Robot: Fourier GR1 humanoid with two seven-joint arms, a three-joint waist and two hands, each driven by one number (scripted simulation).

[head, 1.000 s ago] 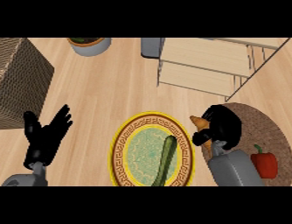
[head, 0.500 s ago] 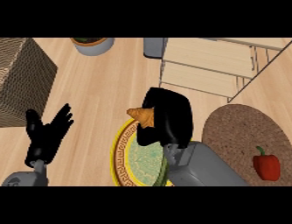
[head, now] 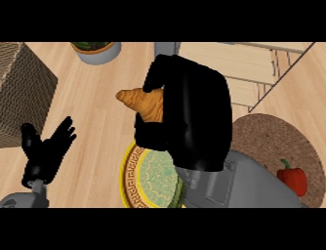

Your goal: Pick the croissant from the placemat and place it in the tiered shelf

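- The right hand [head: 187, 117] has its fingers curled around the croissant [head: 143, 101], above the plate [head: 146, 177].
- The left hand [head: 45, 151] rests with fingers spread.

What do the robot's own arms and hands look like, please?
Both hands are plain black: the left hand shows slim separate fingers, the right hand reads as one broad black mass. Each joins a smooth grey forearm; the right forearm looks thick and rounded, the left forearm shows only as a grey stub. No cables or markings show.
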